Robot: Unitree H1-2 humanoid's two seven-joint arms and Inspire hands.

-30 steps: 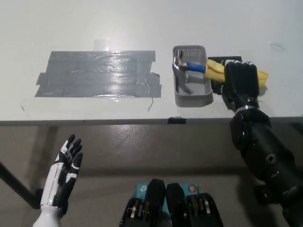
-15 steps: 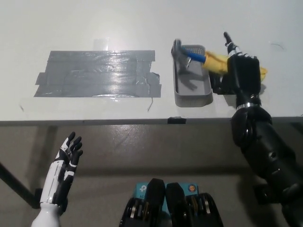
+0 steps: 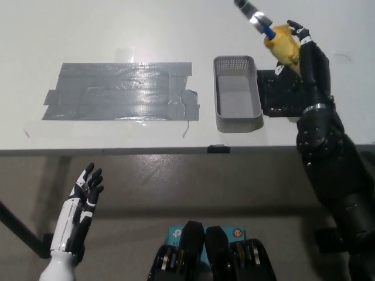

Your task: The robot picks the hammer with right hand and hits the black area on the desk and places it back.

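My black right hand (image 3: 304, 55) is shut on the yellow handle of the hammer (image 3: 274, 35), raised high over the desk right of the grey basket (image 3: 237, 120). The hammer's blue neck and metal head point up-left, with the head cut off by the top edge of the picture. The basket holds nothing. The dark taped area (image 3: 122, 91) lies on the white desk (image 3: 176, 23) to the left of the basket. My white left hand (image 3: 79, 216) rests open below the desk edge at lower left.
A black patch (image 3: 281, 96) lies on the desk just right of the basket, under my right arm. The desk's front edge (image 3: 146, 151) runs across the middle of the picture.
My right hand has lifted the hammer out of the basket and raised it up. The basket now stands empty. The left hand has barely moved.
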